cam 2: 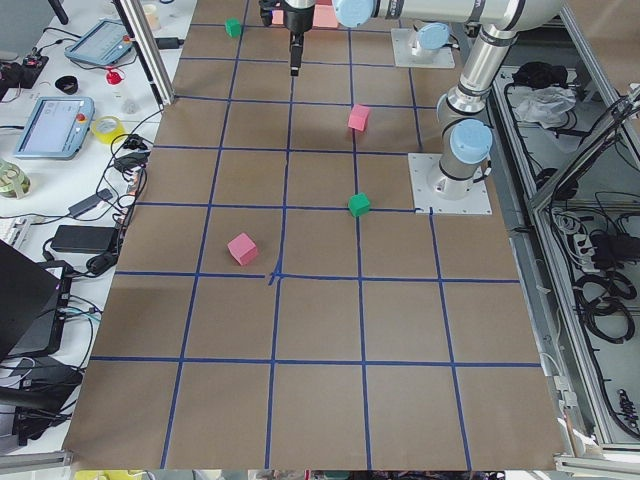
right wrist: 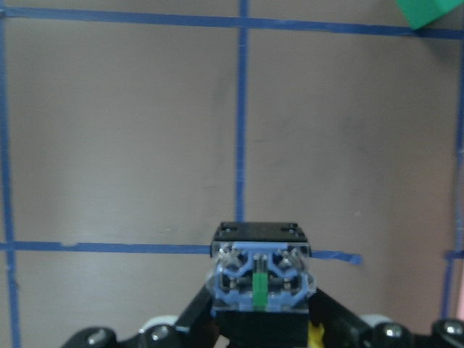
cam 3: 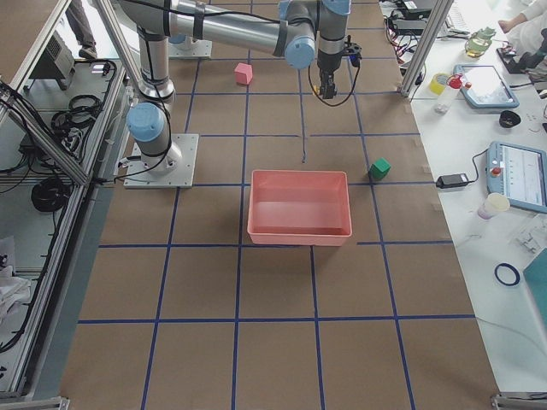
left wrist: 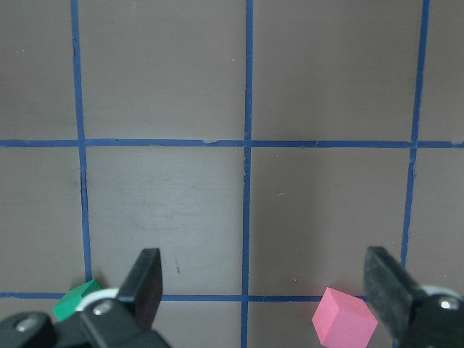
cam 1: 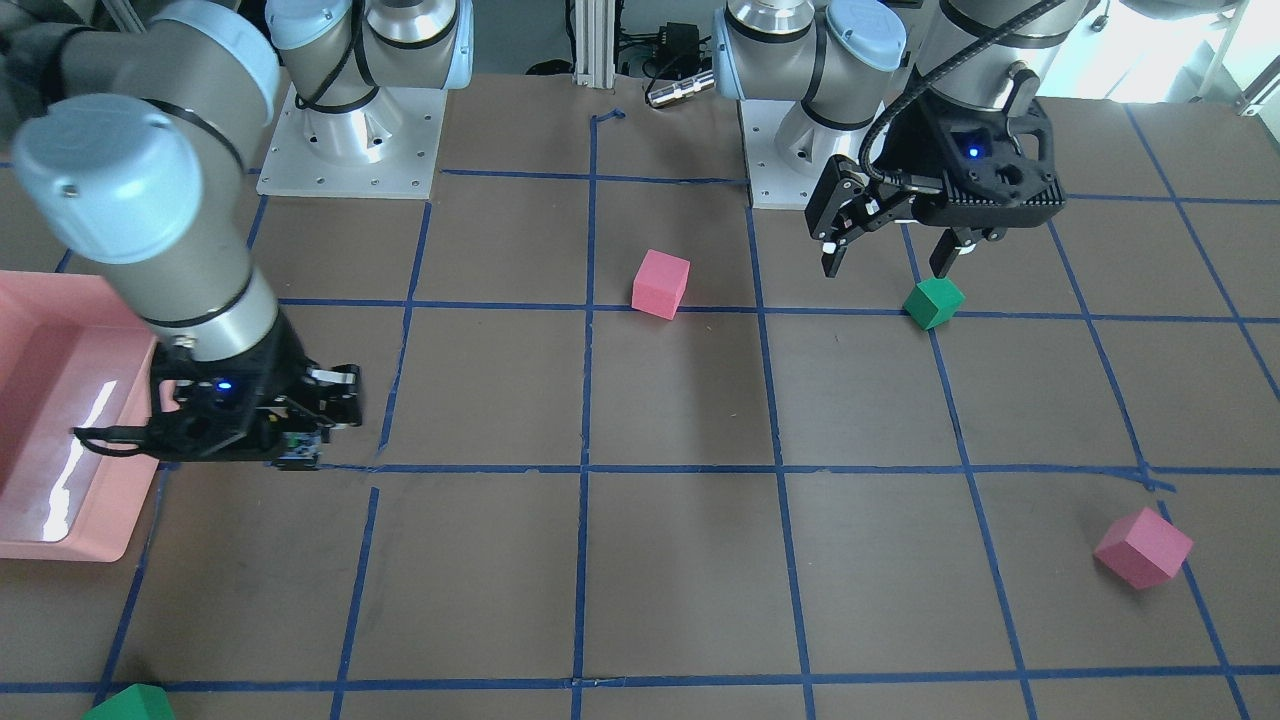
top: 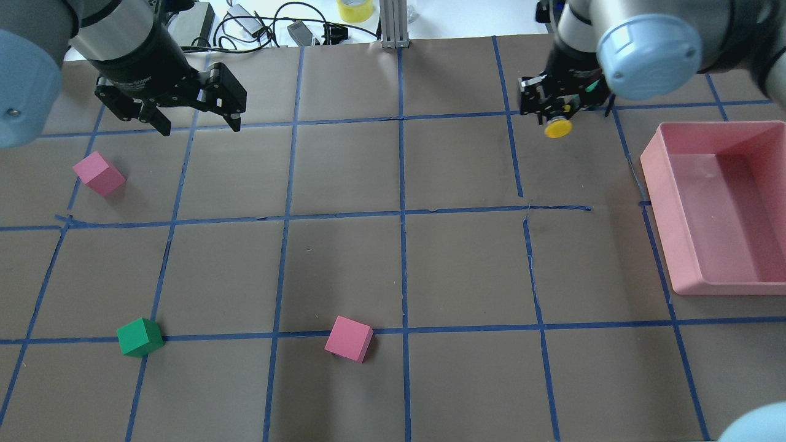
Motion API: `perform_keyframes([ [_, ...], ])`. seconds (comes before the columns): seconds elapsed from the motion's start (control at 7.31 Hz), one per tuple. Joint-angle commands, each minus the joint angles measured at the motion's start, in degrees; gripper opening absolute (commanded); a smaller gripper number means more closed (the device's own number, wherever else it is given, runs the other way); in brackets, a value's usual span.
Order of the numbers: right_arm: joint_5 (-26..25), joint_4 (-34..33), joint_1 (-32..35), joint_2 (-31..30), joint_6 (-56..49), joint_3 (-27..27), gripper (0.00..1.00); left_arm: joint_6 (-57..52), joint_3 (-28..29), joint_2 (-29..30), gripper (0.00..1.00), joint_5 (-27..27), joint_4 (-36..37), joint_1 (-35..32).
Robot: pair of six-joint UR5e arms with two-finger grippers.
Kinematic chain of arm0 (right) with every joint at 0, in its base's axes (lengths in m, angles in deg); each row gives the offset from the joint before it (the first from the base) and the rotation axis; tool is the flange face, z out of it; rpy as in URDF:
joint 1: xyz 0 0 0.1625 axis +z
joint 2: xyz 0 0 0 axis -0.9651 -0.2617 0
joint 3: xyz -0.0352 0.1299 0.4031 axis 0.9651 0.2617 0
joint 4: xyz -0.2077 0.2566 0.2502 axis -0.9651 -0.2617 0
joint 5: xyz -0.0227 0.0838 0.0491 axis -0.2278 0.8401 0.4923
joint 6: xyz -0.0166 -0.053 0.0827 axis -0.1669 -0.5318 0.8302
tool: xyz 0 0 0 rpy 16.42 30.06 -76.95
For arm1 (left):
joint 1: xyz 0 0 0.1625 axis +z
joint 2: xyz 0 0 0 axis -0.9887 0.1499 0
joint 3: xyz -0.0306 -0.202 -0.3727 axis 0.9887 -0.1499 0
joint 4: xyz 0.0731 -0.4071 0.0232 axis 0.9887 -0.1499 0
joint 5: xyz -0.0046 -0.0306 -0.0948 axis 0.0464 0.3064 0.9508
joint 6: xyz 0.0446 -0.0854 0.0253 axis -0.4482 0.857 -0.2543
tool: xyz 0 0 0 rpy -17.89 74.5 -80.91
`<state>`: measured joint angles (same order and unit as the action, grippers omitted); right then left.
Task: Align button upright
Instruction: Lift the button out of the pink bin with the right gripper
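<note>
My right gripper (top: 548, 105) is shut on the button (top: 557, 127). The button's yellow cap sticks out from the fingers in the overhead view. In the right wrist view its black base with blue and green contacts (right wrist: 261, 279) faces the camera, and a sliver of yellow shows beside it. In the front view the gripper (cam 1: 300, 445) hangs high over the table beside the pink bin (cam 1: 60, 548). My left gripper (top: 199, 127) is open and empty, above the table near a green cube (cam 1: 933, 302). Its fingers (left wrist: 145, 279) stand wide apart.
The pink bin (top: 652, 161) stands at the table's right side. Two pink cubes (top: 99, 174) (top: 349, 338) and a green cube (top: 140, 337) lie on the left and middle. Another green cube (cam 1: 130, 703) lies at the far edge, and it also shows in the right wrist view (right wrist: 428, 11).
</note>
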<state>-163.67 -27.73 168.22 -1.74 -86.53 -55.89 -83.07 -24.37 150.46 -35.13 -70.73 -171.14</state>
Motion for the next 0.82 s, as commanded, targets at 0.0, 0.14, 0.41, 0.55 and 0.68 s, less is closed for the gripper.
perform_keyframes([
  [0.0, 4.13, -11.02, 10.89, 8.64, 15.79, 0.07, 0.0, 0.08, 0.01, -0.24, 1.0, -0.08, -0.04, 0.02],
  [0.14, 4.57, -15.07, 13.1, 11.9, 19.6, 0.25, 0.0, -0.01, 0.01, -0.15, 1.0, 0.01, -0.04, 0.02],
  [0.41, 6.06, -15.81, 15.83, 13.33, 21.66, -0.01, 0.0, -0.01, 0.01, -0.06, 1.0, 0.27, 0.05, 0.11],
  [0.55, 6.07, -18.51, 17.33, 14.82, 22.18, -0.1, 0.0, -0.01, -0.08, 0.02, 1.0, 0.27, 0.05, 0.02],
  [0.68, 6.07, -20.89, 17.87, 17.1, 21.93, -0.37, 0.0, -0.01, 0.01, -0.06, 1.0, 0.1, 0.05, 0.02],
])
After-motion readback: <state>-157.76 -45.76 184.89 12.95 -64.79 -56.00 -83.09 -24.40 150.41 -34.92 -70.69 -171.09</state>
